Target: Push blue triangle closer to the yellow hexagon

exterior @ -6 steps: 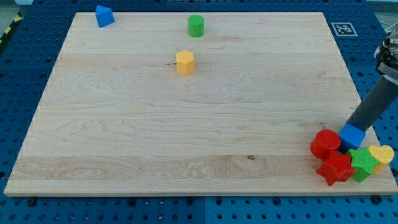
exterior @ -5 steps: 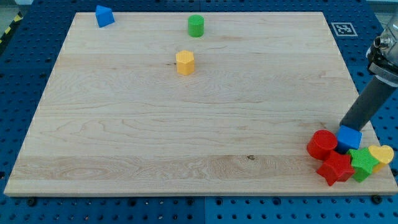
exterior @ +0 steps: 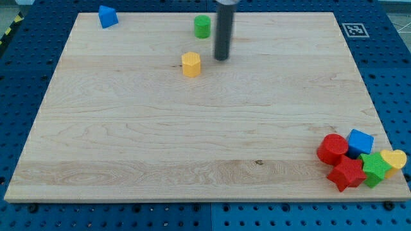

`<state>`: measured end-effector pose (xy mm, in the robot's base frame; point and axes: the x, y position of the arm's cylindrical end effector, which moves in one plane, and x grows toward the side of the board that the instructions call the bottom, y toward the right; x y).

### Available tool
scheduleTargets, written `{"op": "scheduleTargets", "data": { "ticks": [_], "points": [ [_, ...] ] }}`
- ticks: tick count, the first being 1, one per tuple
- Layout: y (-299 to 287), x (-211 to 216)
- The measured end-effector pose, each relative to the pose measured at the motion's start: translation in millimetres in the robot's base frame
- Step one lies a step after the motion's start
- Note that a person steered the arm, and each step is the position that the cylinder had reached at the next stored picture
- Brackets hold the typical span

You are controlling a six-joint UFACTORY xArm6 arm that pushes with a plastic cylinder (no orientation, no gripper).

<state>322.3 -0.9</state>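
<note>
Trouble could come from the spot where your rod stands. My tip (exterior: 221, 58) sits near the top edge of the table (exterior: 192, 141), just beside the yellow hexagon (exterior: 191, 65) on its right and just below the green round block (exterior: 202, 26). It touches no block. It is a plain rod, so it has nothing to open or shut and it holds nothing.

The blue triangle (exterior: 107, 16) is way off in the top left corner, well apart from the hexagon. You need to get behind it, on its left. If you go straight there, you may bump the hexagon or the green block and knock them away. The triangle also sits close to the edge, so a bad push could slide it off.

The table is pale, smooth wood. The blocks look like hard, shiny plastic. In the bottom right corner sit a red round block (exterior: 332, 148), a blue cube (exterior: 360, 142), a red star (exterior: 347, 173), a green star (exterior: 374, 168) and a yellow heart (exterior: 394, 158), all bunched together.
</note>
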Motion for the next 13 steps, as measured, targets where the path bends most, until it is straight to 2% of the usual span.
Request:
{"op": "scheduleTargets", "data": {
  "ticks": [2, 4, 5, 6, 8, 11, 13],
  "points": [
    [-148.4, -22.1],
    [-299.2, -92.1],
    [-301.7, -121.2],
    [-290.9, -130.9],
    [-235.0, -130.5],
    [-239.1, -126.3],
    [-218.9, -113.9]
  ]
}}
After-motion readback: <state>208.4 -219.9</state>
